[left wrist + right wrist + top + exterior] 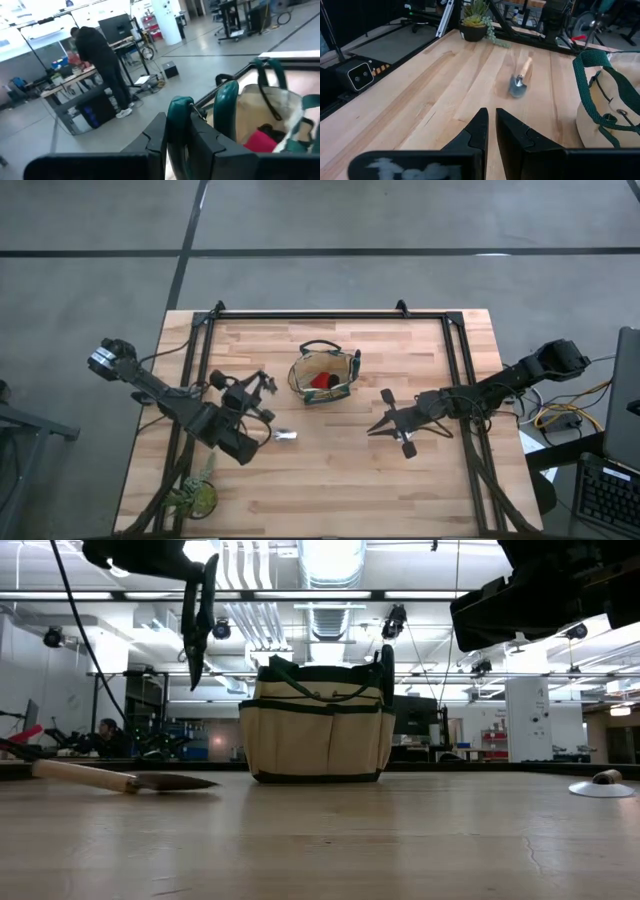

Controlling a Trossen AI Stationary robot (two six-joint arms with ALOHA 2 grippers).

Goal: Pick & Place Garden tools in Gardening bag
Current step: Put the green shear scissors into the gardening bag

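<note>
High view: left gripper (262, 387) clamps pruning shears (198, 615), blades hanging down, bag (322, 376) just at its 3 o'clock. Trowel (284, 436) lies on table at bag's 7 o'clock. Right gripper (378, 426) empty, fingers closed, waits at bag's 4 o'clock.

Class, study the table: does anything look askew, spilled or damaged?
Nothing stands out. The bag stands upright, a trowel lies flat on the table, and the left end effector holds shears above it.
</note>
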